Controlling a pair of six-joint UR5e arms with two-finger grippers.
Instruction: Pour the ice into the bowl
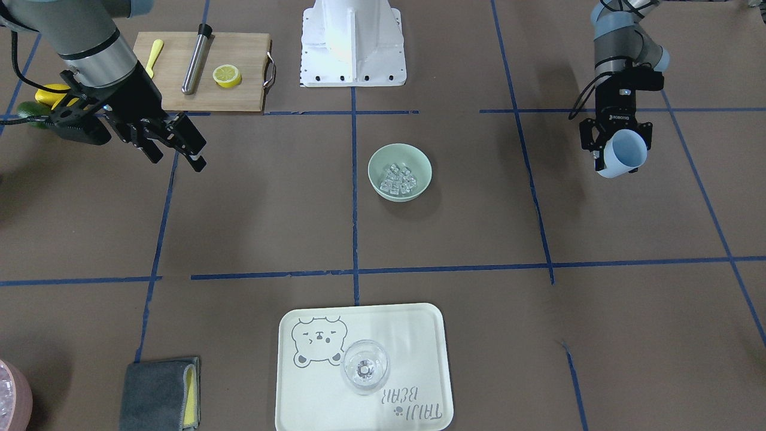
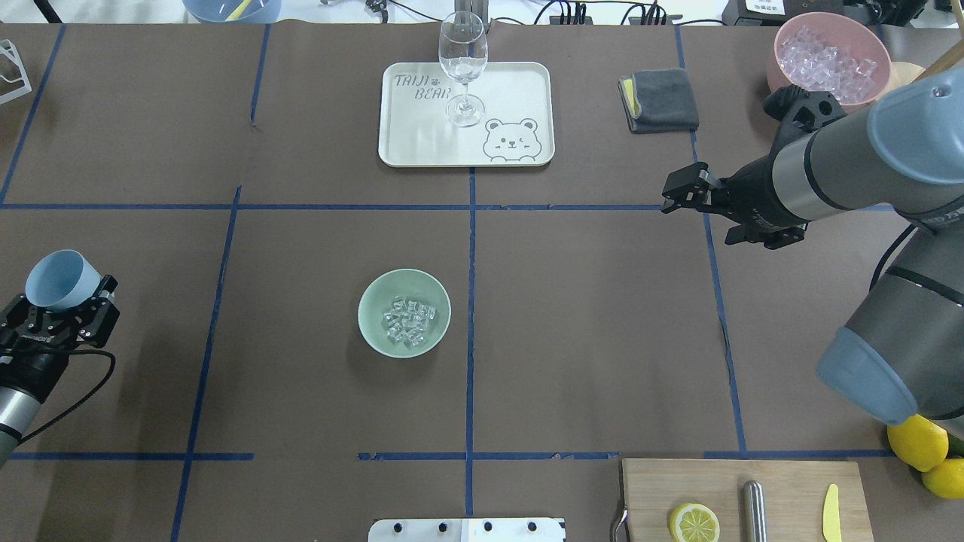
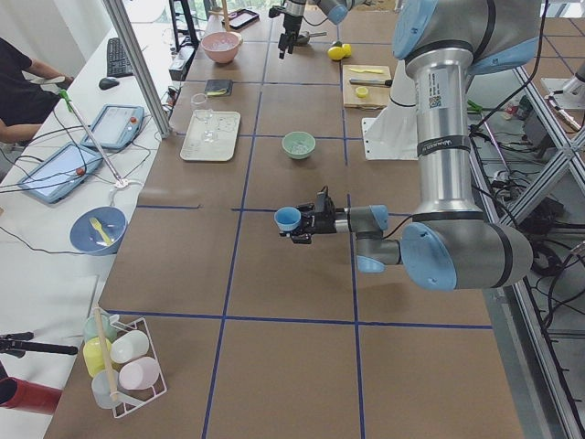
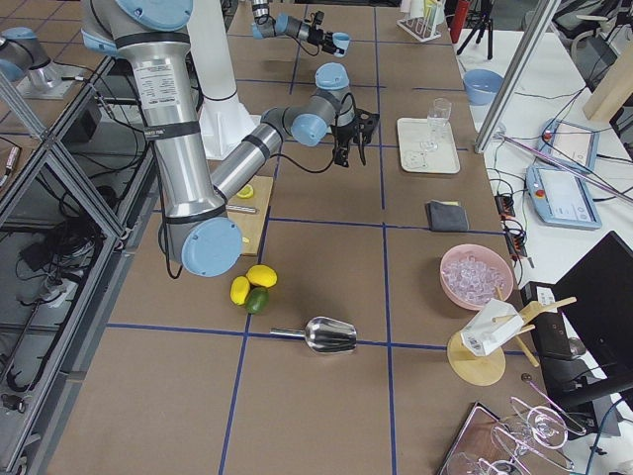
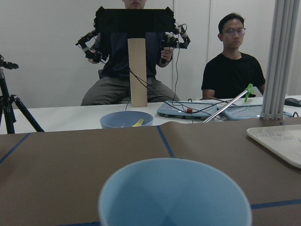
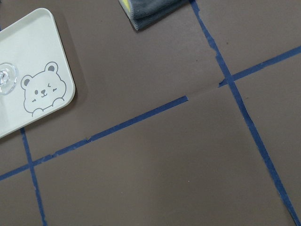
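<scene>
Near edge, right: pale wooden cutting board (image 2: 791, 482) carrying a cut lemon half (image 2: 694, 522), a steel rod (image 2: 754, 512) and a small yellow plastic knife (image 2: 830, 522). Whole yellow lemons (image 2: 919, 443) sit just off the board's right end.

Mid table, far left: left gripper (image 2: 66, 295) is clamped on a light-blue plastic cup (image 2: 60, 278). The cup is off the table and tipped, with its mouth toward the far side, well apart from the bowl.

Centre: round pale mint-green bowl (image 2: 374, 301) sits upright on the brown paper, just left of the blue centre tape line. The clear glassy ice cubes (image 2: 407, 322) are piled in its bottom.

Right and farther: right gripper (image 1: 179, 160) hovers above the table with fingers spread and nothing between them, well clear of the bowl.

Far side, centre: cream tray with a bear print (image 2: 520, 83), with a clear stemmed glass (image 2: 462, 60) standing upright on it. Right of it lies a folded grey cloth (image 2: 663, 100). At the far right corner is a pink tub (image 2: 776, 68) holding more clear cubes.
</scene>
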